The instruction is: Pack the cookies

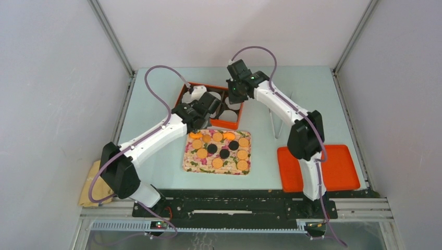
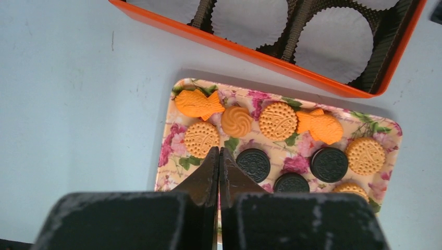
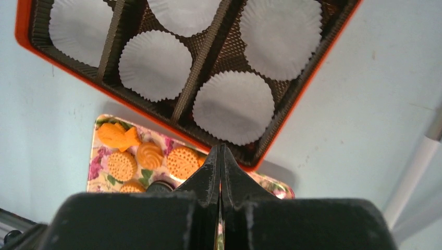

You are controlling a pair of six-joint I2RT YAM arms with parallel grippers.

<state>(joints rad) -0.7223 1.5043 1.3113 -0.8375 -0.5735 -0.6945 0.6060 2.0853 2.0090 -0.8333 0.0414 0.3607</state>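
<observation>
The cookies all lay on the floral tray mid-counter. None were in the white paper cups of the orange box just beyond at 12 o'clock (every cup in view looked bare), so I judged packing not begun. The left claw hung near the tray's 11 o'clock corner and the right claw near the box's 2 o'clock corner, each pinched tight on nothing.
</observation>
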